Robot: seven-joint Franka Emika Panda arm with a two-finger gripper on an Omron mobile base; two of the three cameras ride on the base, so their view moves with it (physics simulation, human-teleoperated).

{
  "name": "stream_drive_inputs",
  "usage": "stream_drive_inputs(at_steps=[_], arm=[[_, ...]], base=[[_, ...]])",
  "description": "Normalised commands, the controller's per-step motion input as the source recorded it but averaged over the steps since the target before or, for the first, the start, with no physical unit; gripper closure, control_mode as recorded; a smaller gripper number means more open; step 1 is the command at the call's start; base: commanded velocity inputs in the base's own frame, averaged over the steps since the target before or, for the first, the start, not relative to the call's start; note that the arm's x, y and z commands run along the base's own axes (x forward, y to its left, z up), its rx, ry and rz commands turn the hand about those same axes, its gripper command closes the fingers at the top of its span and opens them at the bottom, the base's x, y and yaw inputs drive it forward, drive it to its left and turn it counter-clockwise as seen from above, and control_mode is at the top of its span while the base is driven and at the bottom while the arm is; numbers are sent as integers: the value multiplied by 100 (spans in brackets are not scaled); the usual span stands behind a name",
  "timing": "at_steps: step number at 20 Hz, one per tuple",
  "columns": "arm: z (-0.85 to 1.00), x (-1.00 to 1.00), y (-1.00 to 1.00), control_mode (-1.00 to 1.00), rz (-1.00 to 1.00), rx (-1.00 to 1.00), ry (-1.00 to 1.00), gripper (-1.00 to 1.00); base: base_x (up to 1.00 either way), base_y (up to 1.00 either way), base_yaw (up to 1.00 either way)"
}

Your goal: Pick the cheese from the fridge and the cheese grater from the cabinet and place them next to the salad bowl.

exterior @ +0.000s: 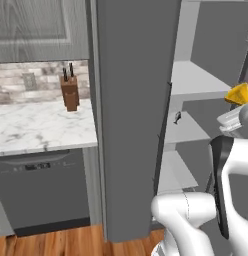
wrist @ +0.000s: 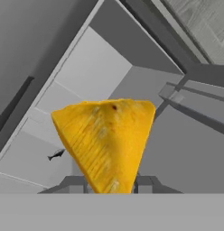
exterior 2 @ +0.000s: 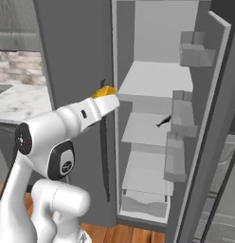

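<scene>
The small yellow-orange triangular wedge of cheese sits pinched in the gripper, its narrow end down between the two dark finger tips and its broad edge pointing away from the hand. In the hand view it fills the centre, with the grey shelves of the fridge behind it from 9 to 12 o'clock. The jaws stand only partly apart, just as wide as the wedge's thin end, pressed against its two flat faces; that hold suits a wedge, since the flat sides give the pads something to bear on where the slanted edges would slip.

In the right base view the cheese shows at the tip of the white arm, at about 11 o'clock from the frame's middle, in front of the tall dark grey fridge whose door hangs open, and clear of the pale grey inner shelves. In the left base view the wedge is at 3 o'clock, near the frame's edge, level with an upper shelf.

At 9 o'clock in that view a white marble countertop carries a brown wooden knife block. By my judgement the cheese is lifted free and ready to be carried off; the grater is yet to be fetched.
</scene>
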Motion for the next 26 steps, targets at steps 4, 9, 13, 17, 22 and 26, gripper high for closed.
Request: stream_drive_inputs(at_steps=[4,9,13,17,22,26], arm=[[0,0,0,100,0,0,0,100],[0,0,0,100,0,0,0,100],[0,0,0,100,0,0,0,100],[0,0,0,100,0,0,0,100],[0,0,0,100,0,0,0,100],[0,0,0,100,0,0,0,100]], base=[[-53,34,5],[-49,36,7],[-39,41,10],[-31,45,14],[-22,47,15],[-13,53,13]])
